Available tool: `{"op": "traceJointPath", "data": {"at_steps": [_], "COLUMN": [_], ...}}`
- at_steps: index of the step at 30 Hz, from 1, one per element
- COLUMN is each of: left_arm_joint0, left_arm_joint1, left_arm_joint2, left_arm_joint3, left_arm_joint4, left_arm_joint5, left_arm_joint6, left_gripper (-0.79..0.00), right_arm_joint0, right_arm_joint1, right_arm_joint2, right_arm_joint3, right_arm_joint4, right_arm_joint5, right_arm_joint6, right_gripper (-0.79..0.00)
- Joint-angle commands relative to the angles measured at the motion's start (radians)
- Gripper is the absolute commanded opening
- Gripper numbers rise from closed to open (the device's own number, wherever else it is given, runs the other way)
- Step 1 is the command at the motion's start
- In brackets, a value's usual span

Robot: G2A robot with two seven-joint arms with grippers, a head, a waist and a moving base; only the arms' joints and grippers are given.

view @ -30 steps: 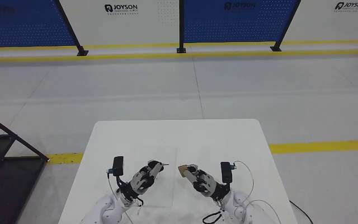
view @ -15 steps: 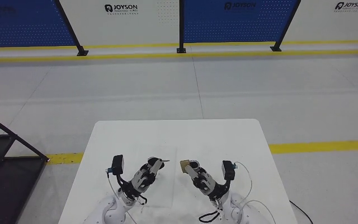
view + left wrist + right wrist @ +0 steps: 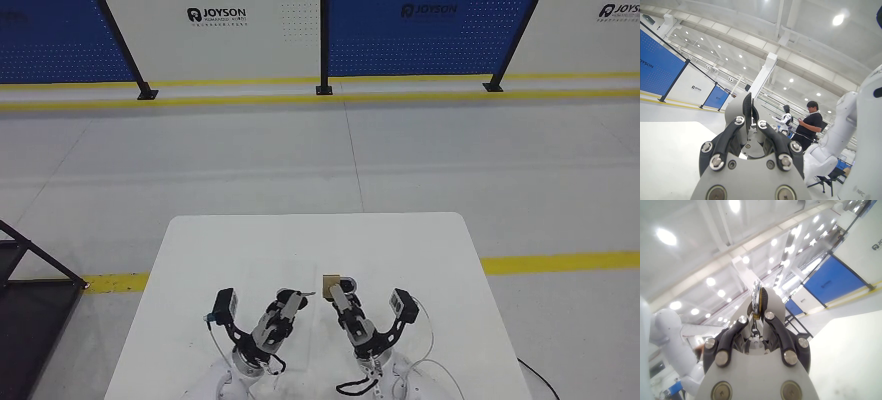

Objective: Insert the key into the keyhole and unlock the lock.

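Observation:
Above the white table [image 3: 400,250], my left gripper [image 3: 296,297] is shut on a small silver key [image 3: 307,294] whose tip points right, toward the lock. My right gripper [image 3: 338,293] is shut on a brass padlock [image 3: 329,282], held just right of the key with a narrow gap between them. In the left wrist view the black pads [image 3: 748,106] of the left gripper [image 3: 752,107] press together, and the key shows only as a thin pale edge. The right wrist view has the right gripper [image 3: 758,306] clamped on the padlock [image 3: 756,313], its shiny shackle [image 3: 756,292] sticking out past the fingertips.
Both arms hang over the near middle of the table, wrists close together. A black stand [image 3: 30,265] is off the table's left side. Blue and white barrier panels [image 3: 420,35] line the far floor.
Both grippers have moved inward toward each other. The key tip and the padlock are now much closer together, and the lock has shifted slightly farther from the robot.

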Motion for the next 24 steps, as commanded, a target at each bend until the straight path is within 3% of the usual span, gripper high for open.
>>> {"op": "traceJointPath", "data": {"at_steps": [1, 24], "left_arm_joint0": [-0.006, -0.051], "left_arm_joint1": [-0.002, -0.026], "left_arm_joint2": [0.01, 0.038], "left_arm_joint3": [0.002, 0.045], "left_arm_joint4": [-0.014, -0.009], "left_arm_joint5": [0.0, 0.009], "left_arm_joint6": [-0.002, 0.007], "left_gripper": [-0.785, -0.785], "right_arm_joint0": [0.0, 0.0], "right_arm_joint1": [0.0, 0.0], "right_arm_joint2": [0.0, 0.0], "right_arm_joint3": [0.0, 0.0], "right_arm_joint4": [0.0, 0.0], "right_arm_joint5": [0.0, 0.0], "right_arm_joint6": [0.0, 0.0], "right_gripper": [-0.785, -0.785]}}
